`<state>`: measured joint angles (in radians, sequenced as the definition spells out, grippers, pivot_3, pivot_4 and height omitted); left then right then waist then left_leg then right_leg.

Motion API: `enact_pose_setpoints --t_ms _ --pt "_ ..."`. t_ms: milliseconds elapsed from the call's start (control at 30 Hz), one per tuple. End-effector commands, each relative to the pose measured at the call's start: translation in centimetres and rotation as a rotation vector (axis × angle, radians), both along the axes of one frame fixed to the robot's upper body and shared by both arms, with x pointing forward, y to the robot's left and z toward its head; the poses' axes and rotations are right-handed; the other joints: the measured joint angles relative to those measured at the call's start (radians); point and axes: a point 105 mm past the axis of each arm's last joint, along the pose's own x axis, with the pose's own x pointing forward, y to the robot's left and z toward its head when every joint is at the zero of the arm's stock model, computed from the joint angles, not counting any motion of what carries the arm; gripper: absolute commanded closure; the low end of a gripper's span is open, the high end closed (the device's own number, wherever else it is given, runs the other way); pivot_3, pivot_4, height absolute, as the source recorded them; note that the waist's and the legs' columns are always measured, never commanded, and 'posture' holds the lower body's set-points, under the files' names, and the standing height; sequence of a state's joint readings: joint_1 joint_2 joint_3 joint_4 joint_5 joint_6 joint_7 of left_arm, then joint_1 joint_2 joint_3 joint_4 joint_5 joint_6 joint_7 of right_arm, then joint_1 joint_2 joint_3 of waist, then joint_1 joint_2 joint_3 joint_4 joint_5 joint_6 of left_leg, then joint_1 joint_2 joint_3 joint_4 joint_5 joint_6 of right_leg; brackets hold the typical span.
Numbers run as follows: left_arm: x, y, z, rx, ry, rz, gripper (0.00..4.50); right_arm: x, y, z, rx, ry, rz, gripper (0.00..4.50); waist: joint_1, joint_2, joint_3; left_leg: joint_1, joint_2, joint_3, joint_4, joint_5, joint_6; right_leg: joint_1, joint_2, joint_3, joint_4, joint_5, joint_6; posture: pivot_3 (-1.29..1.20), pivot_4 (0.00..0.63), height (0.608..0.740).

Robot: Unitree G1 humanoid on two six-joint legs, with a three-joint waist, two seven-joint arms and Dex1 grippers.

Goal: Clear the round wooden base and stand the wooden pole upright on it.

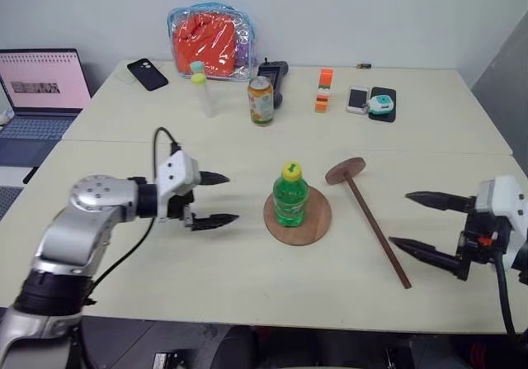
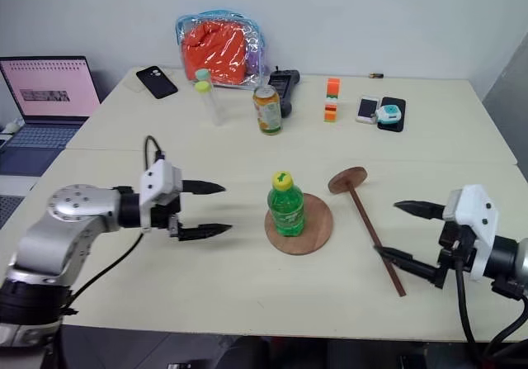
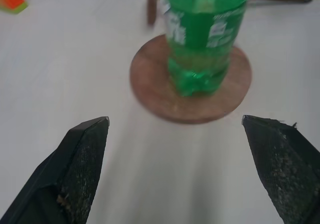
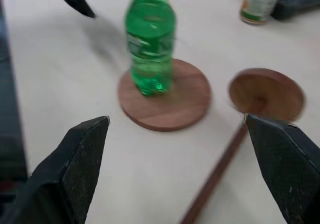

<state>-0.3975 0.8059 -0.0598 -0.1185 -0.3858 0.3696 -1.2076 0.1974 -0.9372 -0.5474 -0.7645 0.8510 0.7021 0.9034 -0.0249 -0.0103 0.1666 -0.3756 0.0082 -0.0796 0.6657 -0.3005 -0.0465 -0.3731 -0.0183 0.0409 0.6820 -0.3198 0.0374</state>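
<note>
Left eye view: the round wooden base lies flat near the middle of the table, and a green bottle with a yellow cap stands upright on it. Just to its right the wooden pole lies flat on the table, its long axis running diagonally: the disc end points away toward the far side, next to the base, and the bare tip points toward the near right edge. The left gripper hangs left of the bottle, jaws spread and aimed at it, holding nothing. The right gripper sits by the pole's near tip, jaws spread wide, empty. A drink can, phones and an orange bag rest along the far side.

Left wrist view: the bottle stands on the base straight ahead between the spread fingers.

Right wrist view: the pole's disc end lies just beside the base, its rod running back toward the open jaws.
</note>
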Motion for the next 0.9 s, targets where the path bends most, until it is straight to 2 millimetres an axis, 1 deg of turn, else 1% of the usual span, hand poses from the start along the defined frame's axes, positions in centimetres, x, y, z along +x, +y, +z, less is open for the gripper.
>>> enact_pose_setpoints --t_ms 33,100,200,333,533,667,800,833,867,900 --pt "0.7 -1.6 -0.6 -0.002 -0.02 -0.058 0.07 -0.7 1.5 0.4 0.026 -0.013 0.019 0.0 0.0 0.0 0.0 0.0 0.0 0.0 0.0 0.0 0.0 0.0 0.0 0.0 0.0 0.0 0.0 0.0 0.15 0.74" --pt "1.0 -2.6 -1.0 -0.019 -0.006 -0.081 0.07 -0.7 1.6 0.2 0.033 -0.01 0.006 0.0 -0.001 0.0 0.0 0.0 0.0 0.0 0.0 0.0 0.0 0.0 0.0 0.0 0.0 0.0 0.0 0.0 0.15 0.74" --pt "1.0 -3.9 -1.9 -0.032 0.01 -0.124 0.07 -0.7 1.3 -0.2 0.021 -0.006 -0.03 0.0 0.001 0.0 0.0 -0.001 0.0 0.0 0.001 0.0 0.0 0.0 0.0 -0.001 0.0 0.0 0.0 0.0 0.15 0.74" --pt "1.9 -5.5 -2.6 -0.076 -0.004 -0.126 0.07 -1.0 0.9 -0.6 0.015 -0.005 -0.065 0.0 0.001 -0.001 0.0 -0.001 0.0 0.0 0.001 0.0 0.0 0.0 0.0 -0.001 0.0 0.0 0.0 0.0 0.15 0.74" --pt "3.0 -7.7 -3.0 -0.126 -0.01 -0.136 0.07 -1.3 1.0 -0.9 0.018 -0.006 -0.086 0.0 0.001 -0.001 0.0 -0.001 -0.001 0.0 0.002 0.0 0.0 0.0 0.0 -0.001 0.0 0.0 0.0 0.0 0.15 0.74" --pt "3.9 -9.1 -2.6 -0.198 -0.032 -0.116 0.07 -1.5 1.0 -1.0 0.017 -0.007 -0.094 0.0 0.001 -0.001 0.0 -0.002 -0.001 0.0 0.002 0.0 0.0 0.0 0.0 -0.001 0.0 0.0 0.0 0.0 0.15 0.74" --pt "3.7 -9.6 -2.7 -0.221 -0.033 -0.142 0.07 -1.5 0.8 -1.2 0.012 -0.007 -0.097 0.0 0.001 -0.001 0.0 -0.002 -0.001 0.0 0.002 0.0 0.0 0.0 0.0 -0.002 0.0 0.0 0.0 0.0 0.15 0.74" --pt "3.7 -9.6 -2.7 -0.229 -0.019 -0.145 0.43 -1.5 0.8 -1.2 0.011 -0.008 -0.096 0.0 0.001 -0.001 0.0 -0.002 -0.001 0.0 0.002 0.0 0.0 0.0 0.0 -0.002 0.0 0.0 0.0 0.0 0.15 0.74" --pt "3.6 -9.5 -2.8 -0.234 -0.009 -0.148 0.51 -1.6 0.8 -1.2 0.01 -0.01 -0.095 0.0 0.0 -0.001 0.0 -0.002 -0.001 0.0 0.002 0.0 0.0 0.0 0.0 -0.002 0.001 0.0 0.0 0.0 0.15 0.74" --pt "3.4 -9.6 -2.8 -0.236 0.002 -0.157 0.69 -1.6 0.9 -1.1 0.015 -0.013 -0.088 0.0 0.0 -0.001 0.0 -0.002 -0.001 0.0 0.002 0.0 0.0 0.0 0.0 -0.002 0.001 0.0 0.0 0.0 0.15 0.74"
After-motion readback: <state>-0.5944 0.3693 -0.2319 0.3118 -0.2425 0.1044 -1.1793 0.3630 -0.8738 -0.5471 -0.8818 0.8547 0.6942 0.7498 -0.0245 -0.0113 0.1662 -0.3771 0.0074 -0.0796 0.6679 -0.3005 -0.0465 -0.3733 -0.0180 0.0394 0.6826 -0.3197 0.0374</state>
